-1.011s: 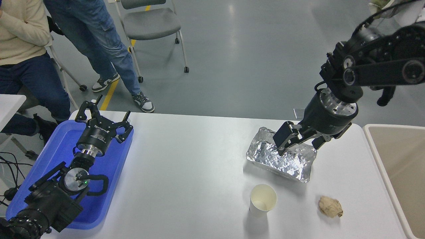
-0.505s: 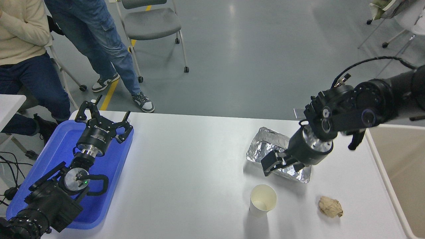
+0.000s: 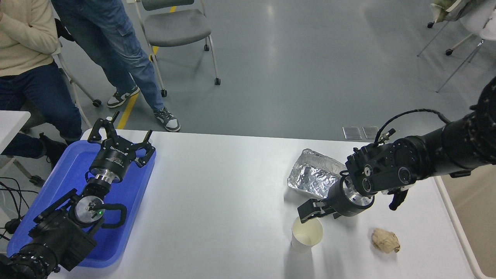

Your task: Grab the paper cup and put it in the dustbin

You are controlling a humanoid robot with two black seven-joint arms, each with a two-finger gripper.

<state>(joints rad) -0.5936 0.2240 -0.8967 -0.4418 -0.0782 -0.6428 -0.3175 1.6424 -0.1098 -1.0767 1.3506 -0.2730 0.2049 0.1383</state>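
The small white paper cup (image 3: 306, 234) stands upright on the white table (image 3: 217, 201), near the front right of the middle. My right gripper (image 3: 310, 211) comes in from the right, low over the table. Its fingers (image 3: 305, 213) are at the cup's far rim and look open; nothing is in them. The beige dustbin (image 3: 480, 221) is at the right edge of the picture, beside the table, and only partly in view. My left gripper (image 3: 121, 132) is parked open over the blue tray at the lower left.
A crinkled silver foil tray (image 3: 312, 176) lies just behind the right gripper. A crumpled tan paper ball (image 3: 385, 240) lies right of the cup. The blue plastic tray (image 3: 131, 197) is under the left arm. Two people and a chair (image 3: 174, 27) are at the far left.
My right arm has come down from above the foil tray and moved towards the camera, bringing the gripper to the cup's far rim. The cup and the left arm have not moved.
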